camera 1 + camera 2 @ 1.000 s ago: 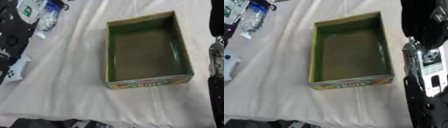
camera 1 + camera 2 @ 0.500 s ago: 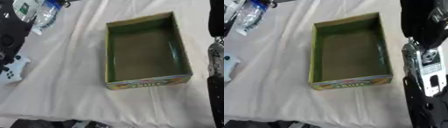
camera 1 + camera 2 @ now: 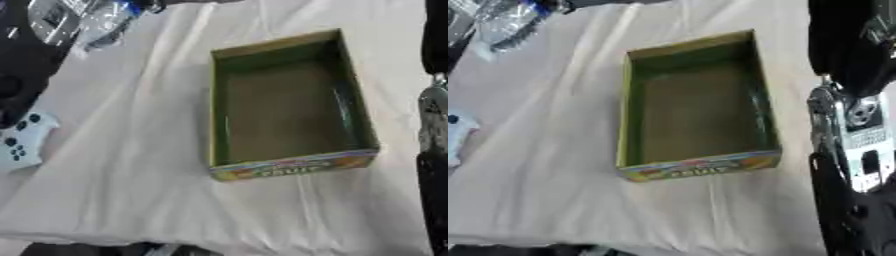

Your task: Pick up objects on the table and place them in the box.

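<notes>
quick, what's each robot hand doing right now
Left robot hand: not in view; only a dark arm part shows at the left edge.
Right robot hand: open, beside the box.

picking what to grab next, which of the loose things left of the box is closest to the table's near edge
The pale blue controller-like thing with dark buttons, at the left edge. The clear plastic bottle and the grey device move with the left arm.

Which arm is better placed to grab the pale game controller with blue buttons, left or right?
Left. The pale game controller lies at the left edge of the white cloth, just below the black left arm. The right arm is to the right of the empty green cardboard box.
</notes>
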{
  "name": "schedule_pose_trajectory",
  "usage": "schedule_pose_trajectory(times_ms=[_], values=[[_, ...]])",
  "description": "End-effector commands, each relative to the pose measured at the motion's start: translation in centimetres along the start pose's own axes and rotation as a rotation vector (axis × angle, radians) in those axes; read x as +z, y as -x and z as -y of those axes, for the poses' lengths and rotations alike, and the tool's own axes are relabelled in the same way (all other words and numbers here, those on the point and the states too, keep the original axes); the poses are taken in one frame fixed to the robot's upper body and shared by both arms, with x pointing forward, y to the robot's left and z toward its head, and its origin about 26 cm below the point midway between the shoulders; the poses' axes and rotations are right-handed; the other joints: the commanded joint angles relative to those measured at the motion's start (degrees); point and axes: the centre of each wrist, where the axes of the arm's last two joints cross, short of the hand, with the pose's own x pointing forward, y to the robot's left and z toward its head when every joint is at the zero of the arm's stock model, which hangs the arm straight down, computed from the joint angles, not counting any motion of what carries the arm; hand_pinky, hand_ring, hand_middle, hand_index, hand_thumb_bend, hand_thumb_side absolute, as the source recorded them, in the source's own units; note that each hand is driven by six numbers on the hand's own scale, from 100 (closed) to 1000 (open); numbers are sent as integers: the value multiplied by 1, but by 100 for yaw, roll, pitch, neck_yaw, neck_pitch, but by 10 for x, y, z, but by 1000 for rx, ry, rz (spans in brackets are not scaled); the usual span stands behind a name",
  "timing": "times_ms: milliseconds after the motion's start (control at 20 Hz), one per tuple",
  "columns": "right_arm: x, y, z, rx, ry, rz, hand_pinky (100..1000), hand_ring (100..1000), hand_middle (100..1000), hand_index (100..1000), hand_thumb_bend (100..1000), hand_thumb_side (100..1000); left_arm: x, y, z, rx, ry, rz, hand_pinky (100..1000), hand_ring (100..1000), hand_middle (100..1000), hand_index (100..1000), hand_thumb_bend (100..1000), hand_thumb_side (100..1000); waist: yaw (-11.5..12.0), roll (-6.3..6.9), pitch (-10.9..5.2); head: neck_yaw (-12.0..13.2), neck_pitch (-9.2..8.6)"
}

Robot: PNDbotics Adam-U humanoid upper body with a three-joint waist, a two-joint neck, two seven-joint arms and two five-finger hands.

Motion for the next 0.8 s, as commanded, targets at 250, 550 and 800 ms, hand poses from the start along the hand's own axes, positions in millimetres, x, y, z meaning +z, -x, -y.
schedule_pose_trajectory(times_ms=[250,550,800], values=[[-3,-5,5,30,19,11,789,980,911,943,100,1000,25,-19,-12,17,157,-44,100,308,644,518,319,100,-131,32,-152,-24,-22],[-4,-7,5,36,26,14,789,979,911,942,100,1000,34,-28,-7,-9,202,0,100,309,605,522,329,108,-262,117,-147,-44,-22],[-9,-10,4,33,35,29,789,977,910,941,100,1000,37,-36,1,-19,244,32,100,312,595,526,328,121,-369,179,-149,-69,-22]])
